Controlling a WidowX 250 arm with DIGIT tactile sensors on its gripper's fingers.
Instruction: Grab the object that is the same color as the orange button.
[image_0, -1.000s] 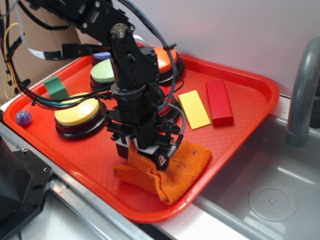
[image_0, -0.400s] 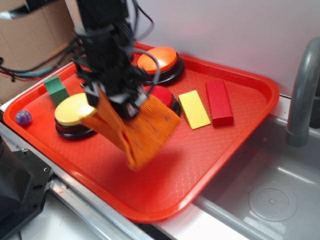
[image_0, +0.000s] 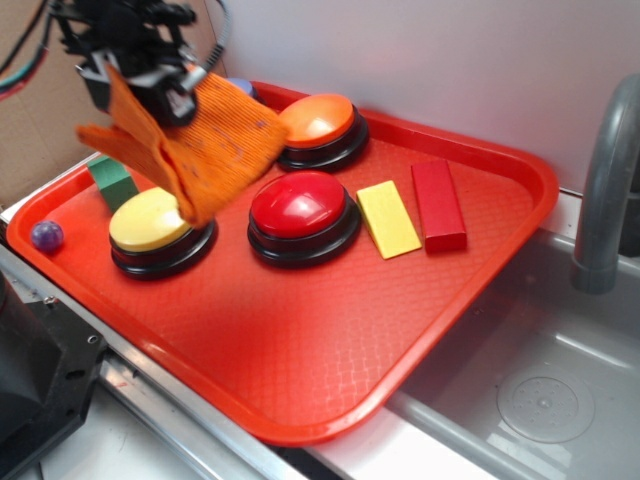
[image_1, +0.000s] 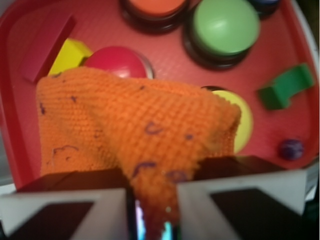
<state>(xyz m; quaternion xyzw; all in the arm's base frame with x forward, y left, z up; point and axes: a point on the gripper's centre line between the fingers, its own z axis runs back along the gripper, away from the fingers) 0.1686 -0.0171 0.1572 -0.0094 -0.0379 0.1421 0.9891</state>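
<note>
Cloth (image_0: 195, 135), orange and knitted, hangs clear above the red tray (image_0: 300, 360), pinched at its top edge by the hand (image_0: 135, 75), whose fingers are clamped on it. It dangles over the yellow button (image_0: 150, 222), beside the red button (image_0: 298, 205) and near the orange button (image_0: 318, 120). The tray's front half lies bare. A steel sink (image_0: 540, 390) borders the tray's right edge, with a grey pipe (image_0: 600, 180).
</note>
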